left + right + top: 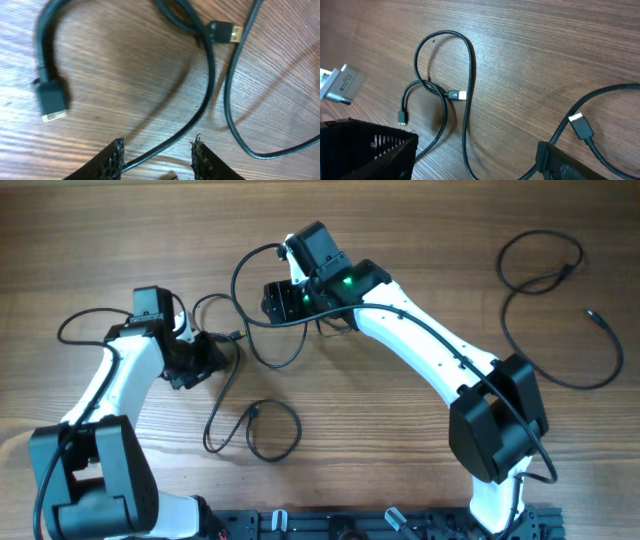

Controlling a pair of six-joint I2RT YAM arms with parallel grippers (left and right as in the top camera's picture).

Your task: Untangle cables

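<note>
Between the spread fingers (pixel 114 160) of the left pincer (pixel 158 142) runs a cable (pixel 209 95), seemingly ungripped.

I see thin black flexible cables (pixel 240 330) with small gold-tipped plugs (pixel 231 33), loosely crossed loops lying flat left of the middle of the pale wooden tabletop (pixel 400 450), one tail curled into a ring (pixel 298 430) nearer its front edge, a separate long black cable (pixel 503 320) sprawled in open curves toward its right end, well apart

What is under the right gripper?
Table and one cable running between the right gripper's open fingers. Another cable's plug lies beside one finger; its run beneath that finger is hidden.
</note>
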